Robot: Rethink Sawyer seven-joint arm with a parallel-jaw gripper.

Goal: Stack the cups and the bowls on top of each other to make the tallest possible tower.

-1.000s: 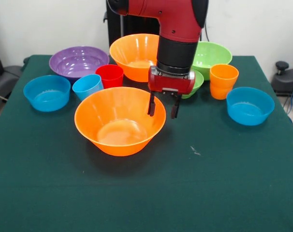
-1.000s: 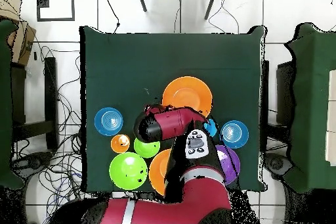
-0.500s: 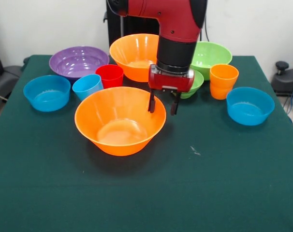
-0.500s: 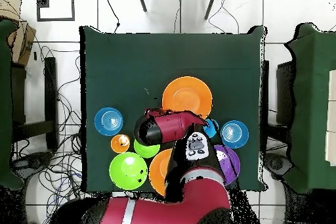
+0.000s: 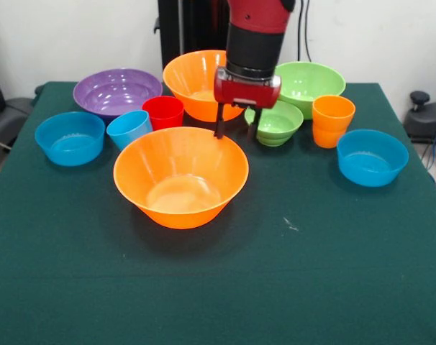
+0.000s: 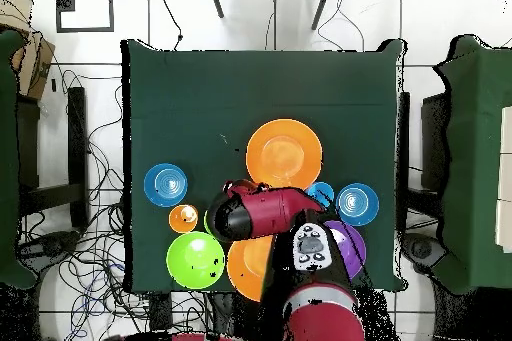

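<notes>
1. Since a second ago your gripper (image 5: pixel 237 131) has moved back from the glossy large orange plastic bowl (image 5: pixel 180 177), fingers spread, empty.
2. Base bowl sits mid-table; next, fetch the other large orange plastic bowl at the back.

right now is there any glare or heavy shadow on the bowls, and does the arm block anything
Front view: soft light; the near orange bowl has a pale sheen on its floor and a faint shadow on the cloth beneath, and the purple bowl shows small highlights. Overhead view: the arm covers the small green bowl and part of the far orange bowl.
</notes>
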